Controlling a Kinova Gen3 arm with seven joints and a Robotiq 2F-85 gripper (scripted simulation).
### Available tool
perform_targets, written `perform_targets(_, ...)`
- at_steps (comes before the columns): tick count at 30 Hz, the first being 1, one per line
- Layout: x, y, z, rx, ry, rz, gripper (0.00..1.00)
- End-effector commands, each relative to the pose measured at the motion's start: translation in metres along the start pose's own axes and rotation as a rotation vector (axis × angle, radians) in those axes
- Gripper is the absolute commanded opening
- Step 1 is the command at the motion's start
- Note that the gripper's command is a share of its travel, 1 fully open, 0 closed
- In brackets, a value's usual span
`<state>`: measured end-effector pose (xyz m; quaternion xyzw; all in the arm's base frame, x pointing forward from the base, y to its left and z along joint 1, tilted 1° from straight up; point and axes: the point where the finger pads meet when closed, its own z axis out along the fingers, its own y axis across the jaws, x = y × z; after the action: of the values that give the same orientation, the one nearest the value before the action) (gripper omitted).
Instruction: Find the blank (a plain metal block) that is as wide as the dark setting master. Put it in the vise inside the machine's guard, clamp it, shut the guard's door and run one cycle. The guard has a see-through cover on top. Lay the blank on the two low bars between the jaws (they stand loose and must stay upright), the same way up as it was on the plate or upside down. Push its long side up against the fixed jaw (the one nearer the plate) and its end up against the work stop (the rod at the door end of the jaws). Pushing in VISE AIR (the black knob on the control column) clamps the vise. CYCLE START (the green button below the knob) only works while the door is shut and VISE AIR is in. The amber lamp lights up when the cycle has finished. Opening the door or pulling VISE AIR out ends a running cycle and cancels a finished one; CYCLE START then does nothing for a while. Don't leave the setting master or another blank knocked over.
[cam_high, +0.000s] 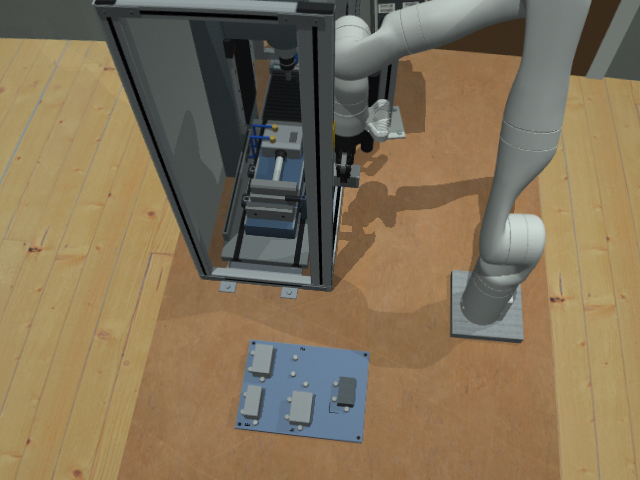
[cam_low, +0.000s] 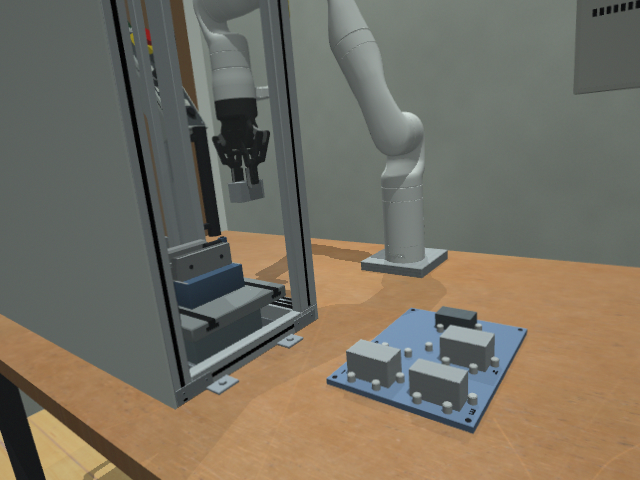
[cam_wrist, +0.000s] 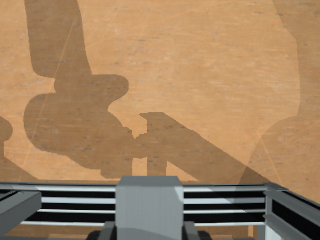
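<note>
Brown table (cam_high: 423, 403) under everything, plank floor at both edges of the top view. Lower centre: one blue plate (cam_high: 320, 361) carrying three light grey blanks (cam_high: 262, 359) (cam_high: 252, 401) (cam_high: 301, 407) and one dark setting master (cam_high: 346, 390), all upright among white pegs. Upper left: one tall guard (cam_high: 155, 134) with one vise (cam_high: 272, 198) inside, seen through the see-through top. One grey arm on one base plate (cam_high: 509, 330) at right. Claw (cam_low: 244, 173) partly closed, gripping a fourth grey blank (cam_low: 246, 192), hanging in the air just outside the guard's right-hand side, well above the table. In the wrist view, same blank (cam_wrist: 148, 205) at bottom centre, in front of the guard's lower rails.
</note>
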<state>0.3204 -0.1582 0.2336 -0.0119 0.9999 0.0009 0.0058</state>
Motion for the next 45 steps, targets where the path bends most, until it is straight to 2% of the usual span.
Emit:
perform_targets(1,-0.010,0.001,0.001,0.001,-0.001,0.000,0.10)
perform_targets(5,-0.049,0.005,0.007,0.001,0.000,0.000,0.10)
perform_targets(17,-0.049,0.005,0.007,0.001,0.000,0.000,0.10)
perform_targets(22,-0.099,0.009,0.015,0.001,-0.001,0.000,0.10)
perform_targets(34,-0.099,0.009,0.015,0.001,-0.001,0.000,0.10)
perform_targets(39,-0.148,0.014,0.022,0.001,-0.001,0.000,0.10)
perform_targets(45,-0.148,0.014,0.022,0.001,-0.001,0.000,0.10)
